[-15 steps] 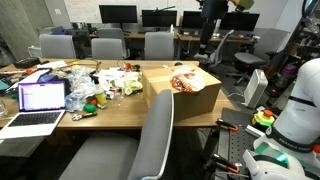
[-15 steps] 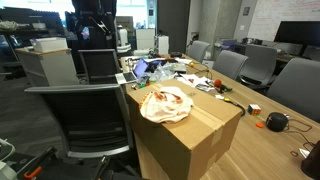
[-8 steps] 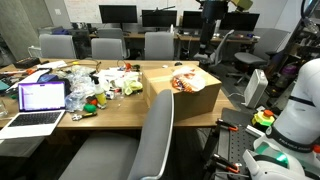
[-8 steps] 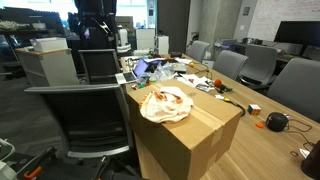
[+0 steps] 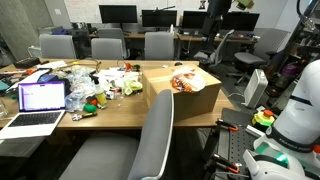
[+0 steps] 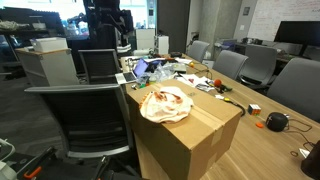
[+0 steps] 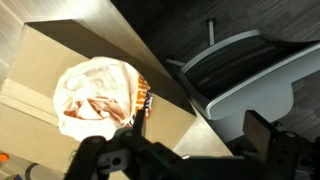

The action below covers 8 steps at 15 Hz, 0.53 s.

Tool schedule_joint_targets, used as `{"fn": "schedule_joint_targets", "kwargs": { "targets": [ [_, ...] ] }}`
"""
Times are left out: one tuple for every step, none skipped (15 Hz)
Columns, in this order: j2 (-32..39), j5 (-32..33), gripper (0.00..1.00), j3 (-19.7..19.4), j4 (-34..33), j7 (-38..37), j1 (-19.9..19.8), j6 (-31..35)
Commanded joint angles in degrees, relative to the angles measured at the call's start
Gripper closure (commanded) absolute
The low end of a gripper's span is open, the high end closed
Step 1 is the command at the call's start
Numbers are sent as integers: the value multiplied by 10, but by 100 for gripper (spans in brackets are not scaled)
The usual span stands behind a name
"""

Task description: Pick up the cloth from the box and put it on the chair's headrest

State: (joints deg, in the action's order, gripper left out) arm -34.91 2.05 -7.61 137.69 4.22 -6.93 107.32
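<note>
A white cloth with orange print (image 7: 95, 95) lies crumpled on top of a closed cardboard box (image 7: 40, 60). It shows in both exterior views (image 5: 185, 78) (image 6: 165, 103), and the box (image 5: 182, 95) (image 6: 190, 135) stands on the wooden table. A grey office chair (image 5: 155, 125) (image 6: 85, 105) stands right by the box, and its back shows in the wrist view (image 7: 245, 70). My gripper (image 7: 180, 150) is open and empty, high above the box's edge between cloth and chair. In the exterior views it hangs near the top edge (image 5: 213, 10) (image 6: 105, 25).
An open laptop (image 5: 40, 98) and a heap of small clutter (image 5: 100, 85) sit on the table beside the box. More chairs (image 5: 158, 44) and monitors (image 5: 118, 14) stand behind. A white robot body (image 5: 295, 105) is near the table's end.
My gripper has shifted sideways, still above the box's edge. The cloth, box and chair have not moved.
</note>
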Motion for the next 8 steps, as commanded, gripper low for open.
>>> {"fn": "schedule_joint_targets", "kwargs": {
  "targets": [
    [30, 5, 0, -4, -37, -12, -10, 1],
    [36, 7, 0, -4, -45, -9, -11, 0],
    [43, 12, 0, -1, -52, -10, -12, 7],
    [51, 16, 0, 2, -61, -13, -12, 12],
    [61, 18, 0, 3, -72, -13, -11, 16],
    [72, 22, 0, 5, -84, -14, -10, 23],
    [85, 24, 0, 6, -97, -17, -10, 27],
    [102, 28, 0, 6, -112, -22, -12, 32]
  ]
}}
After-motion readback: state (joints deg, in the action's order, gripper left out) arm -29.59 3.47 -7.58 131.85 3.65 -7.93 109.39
